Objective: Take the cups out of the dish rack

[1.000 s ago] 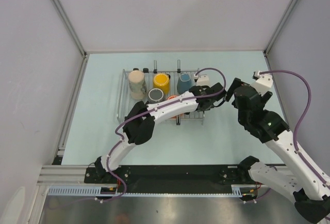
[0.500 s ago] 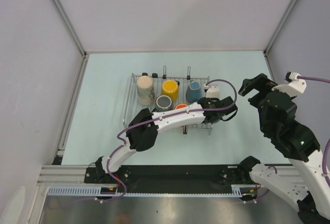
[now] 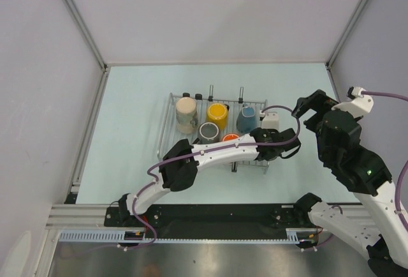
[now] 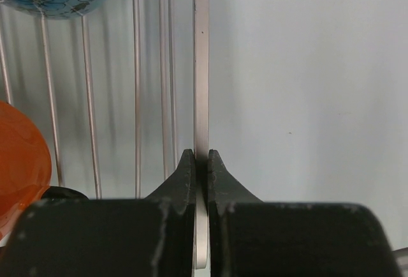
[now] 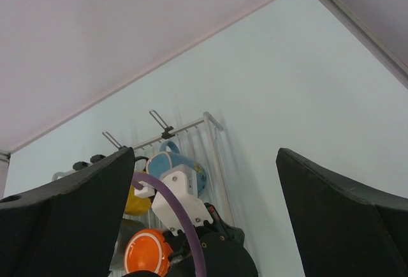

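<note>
dish rack [image 3: 167,121]: flat rectangular silver wire grid, thin parallel bars, long axis 9-to-3, mid-surface [image 3: 127,117] | cups: beige [image 3: 186,113], yellow [image 3: 217,112], light blue [image 3: 246,120] along its 12 side; dark grey [image 3: 208,131], glossy orange [image 3: 230,138] toward 6 | left jaws: clenched on rack's 3 o'clock rim | right jaws: spread wide, apart from rack, further toward 3

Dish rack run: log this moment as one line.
left end effector: shut on dish rack right edge bar | right end effector: open, empty, right of rack | cups: all five in rack
</note>
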Robot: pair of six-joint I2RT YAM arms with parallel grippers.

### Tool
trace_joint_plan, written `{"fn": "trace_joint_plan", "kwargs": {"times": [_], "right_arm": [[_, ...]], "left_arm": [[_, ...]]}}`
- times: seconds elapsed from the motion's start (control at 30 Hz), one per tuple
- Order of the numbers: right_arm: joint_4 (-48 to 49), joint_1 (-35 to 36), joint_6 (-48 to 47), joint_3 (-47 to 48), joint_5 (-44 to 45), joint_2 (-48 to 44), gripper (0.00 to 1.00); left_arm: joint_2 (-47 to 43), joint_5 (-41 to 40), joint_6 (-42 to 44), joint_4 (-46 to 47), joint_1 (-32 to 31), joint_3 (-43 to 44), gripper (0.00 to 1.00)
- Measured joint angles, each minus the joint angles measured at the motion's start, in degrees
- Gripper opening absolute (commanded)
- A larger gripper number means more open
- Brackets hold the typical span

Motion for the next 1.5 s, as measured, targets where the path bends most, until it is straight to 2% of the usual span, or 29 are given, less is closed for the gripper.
{"fn": "trace_joint_plan", "kwargs": {"times": [0.17, 0.2, 0.3, 0.33, 0.37, 0.4, 0.5, 0.6, 0.73, 1.13, 1.23, 1.33, 1.5], "right_arm": [[0.0, 0.0, 0.0, 0.0, -0.2, 0.1, 1.0], [0.0, 0.0, 0.0, 0.0, -0.3, 0.1, 1.0], [0.1, 0.0, -0.1, 0.0, -0.5, 0.2, 1.0], [0.1, 0.0, -0.3, 0.0, -0.6, 0.2, 1.0], [0.1, 0.0, -0.3, 0.0, -0.7, 0.2, 1.0], [0.1, 0.0, -0.3, 0.1, -0.8, 0.2, 1.0], [0.2, 0.0, -0.4, 0.2, -0.8, 0.4, 1.0], [0.2, 0.0, -0.3, 0.3, -1.0, 0.7, 1.0], [0.0, 0.0, -0.3, 0.4, -1.2, 0.8, 1.0], [-0.4, 0.0, -0.4, 0.5, -0.5, -0.9, 1.0], [-1.1, 0.0, -0.7, 0.5, -0.2, -0.9, 1.0], [-1.4, 0.0, -0.7, 0.3, 0.2, -0.9, 1.0], [-1.6, 0.0, -0.7, -2.6, 0.2, -1.0, 1.0]], "left_arm": [[0.1, 0.3, 0.1, 0.3, -0.4, 0.1, 0.02], [0.1, 0.3, 0.2, 0.3, -0.5, 0.1, 0.1], [0.0, -0.1, 2.2, 0.4, -0.6, 0.1, 0.23], [-0.1, -0.2, 3.0, 0.5, -0.7, -0.2, 0.25], [-0.4, 0.0, 3.8, 0.9, -0.7, -0.9, 0.34], [-1.3, -0.2, 4.3, 1.5, -1.0, -2.6, 0.56], [-4.6, -1.4, 6.1, 2.1, -2.0, -7.9, 0.85], [-9.0, -2.6, 7.5, 2.6, -3.0, -12.7, 0.96], [-14.0, -4.2, 9.1, 3.2, -3.5, -15.5, 1.0], [-19.6, -8.7, 15.3, 5.4, -2.8, -15.5, 1.0], [-22.9, -9.0, 15.6, 5.2, -1.7, -17.7, 1.0], [-31.6, -9.2, 15.5, 4.7, 3.4, -25.8, 0.99], [-48.0, -12.0, 16.4, 3.3, 19.2, -37.3, 0.98]]}}
